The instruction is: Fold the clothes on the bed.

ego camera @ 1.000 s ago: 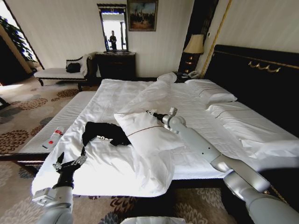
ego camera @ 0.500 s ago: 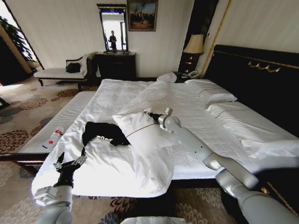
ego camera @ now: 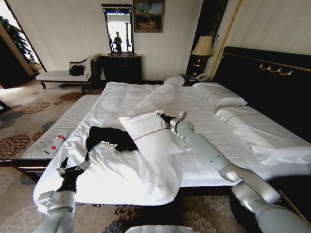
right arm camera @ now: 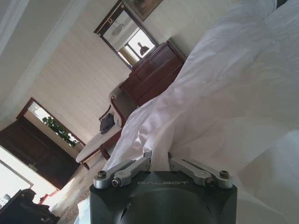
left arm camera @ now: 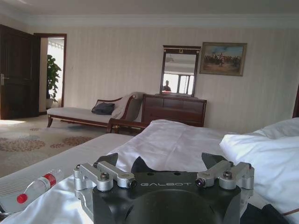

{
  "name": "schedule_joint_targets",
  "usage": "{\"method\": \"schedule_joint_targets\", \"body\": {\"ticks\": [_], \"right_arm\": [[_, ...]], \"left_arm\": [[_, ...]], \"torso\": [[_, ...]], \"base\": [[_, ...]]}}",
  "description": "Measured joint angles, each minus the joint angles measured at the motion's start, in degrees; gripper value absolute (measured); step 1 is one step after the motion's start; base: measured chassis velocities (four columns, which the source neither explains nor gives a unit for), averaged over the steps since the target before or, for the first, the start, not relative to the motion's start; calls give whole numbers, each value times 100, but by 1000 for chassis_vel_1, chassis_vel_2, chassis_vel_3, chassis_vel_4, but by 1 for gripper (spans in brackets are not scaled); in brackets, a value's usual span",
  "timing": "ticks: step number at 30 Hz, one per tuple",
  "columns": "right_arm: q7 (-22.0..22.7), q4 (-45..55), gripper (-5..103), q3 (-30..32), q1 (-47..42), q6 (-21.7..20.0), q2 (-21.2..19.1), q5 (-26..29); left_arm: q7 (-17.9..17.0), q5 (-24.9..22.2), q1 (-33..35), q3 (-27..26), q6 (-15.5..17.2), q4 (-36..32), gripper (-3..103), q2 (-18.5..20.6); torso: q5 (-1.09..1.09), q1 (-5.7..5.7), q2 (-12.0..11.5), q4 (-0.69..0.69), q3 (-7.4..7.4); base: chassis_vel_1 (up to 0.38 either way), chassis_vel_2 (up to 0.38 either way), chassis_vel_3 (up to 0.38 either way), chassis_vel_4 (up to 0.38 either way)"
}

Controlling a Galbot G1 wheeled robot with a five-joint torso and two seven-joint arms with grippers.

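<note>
While the black T-shirt [ego camera: 109, 138] lay crumpled near the foot-side left part of the bed [ego camera: 204, 114], it was unfolded, one edge touching a white pillow [ego camera: 150, 136] lying just beside it. White lettering showed on the fabric, but I couldn't read it.

Right gripper [ego camera: 159, 115] was at the far top edge of that pillow, arm stretched across the bed. In the right wrist view the right gripper [right arm camera: 159, 161] was clenched on a pinch of white fabric, pillow or sheet, can't tell which. Not on the shirt.

Left gripper [ego camera: 73, 170] hovered low at the bed's near left corner, fingers spread, holding nothing, one fingertip right by the shirt's near left corner. The left wrist view gave the same picture: left gripper [left arm camera: 163, 175] released.

A small white-and-red bottle [ego camera: 56, 142] lay on the white bench [ego camera: 68, 124] beside the bed, apart from the shirt.

Risks, as I judge them:
- Pillow overlapped the shirt's edge; dragging it could pull the shirt along or bunch it further.
- Thin pinch of fabric could slip out mid-move.
- Soft bedding under the shirt: a later grasp could catch the sheet too.

Readable text: "GALBOT" on both gripper bodies in the wrist views. Bottle label unreadable.
</note>
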Motion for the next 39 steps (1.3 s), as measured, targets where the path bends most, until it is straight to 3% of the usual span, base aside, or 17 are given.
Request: {"method": "schedule_joint_targets", "body": {"ticks": [5,7,14,17,24,27,29,32,39], "right_arm": [[138,740,2,650,-702,381,-181,-123],[190,1318,2,1241,-1323,593,-372,-182],[133,2157,2,2368,-2535,1085,-696,-399],[199,2574,2,3216,-3101,1172,-734,-383],[276,2958,2,4284,-4026,1189,-667,-398],[273,3360,2,5009,-4893,1197,-509,-451],[272,3442,2,5130,-5045,1196,-464,-472],[245,3851,2,5765,-5778,1190,-45,-641],[166,4139,2,6442,-6583,1391,697,-1082]], "left_arm": [[2,-73,-102,39,7,46,100,63],[4,-116,-191,106,10,113,100,128],[6,-119,-405,355,-6,209,100,239],[8,-131,-524,509,9,182,100,383],[8,-184,-702,733,72,183,100,527],[10,-183,-788,924,78,183,100,527],[9,-183,-801,950,78,184,100,528],[10,-204,-881,1025,75,186,100,566],[10,-289,-912,1017,4,166,100,578]], "torso": [[-1,0,0,2,0],[0,0,0,1,0],[0,0,0,0,0],[-1,-1,1,1,-1],[0,0,0,3,0],[0,0,0,-1,0],[0,-1,0,-1,0],[-2,-1,1,1,-1],[-2,-1,1,2,0]], "base": [[0,0,0,0],[0,0,0,0],[0,0,0,0],[0,0,0,0],[0,0,0,0],[0,0,0,0],[0,0,0,0],[0,0,0,0],[0,0,0,0]]}}
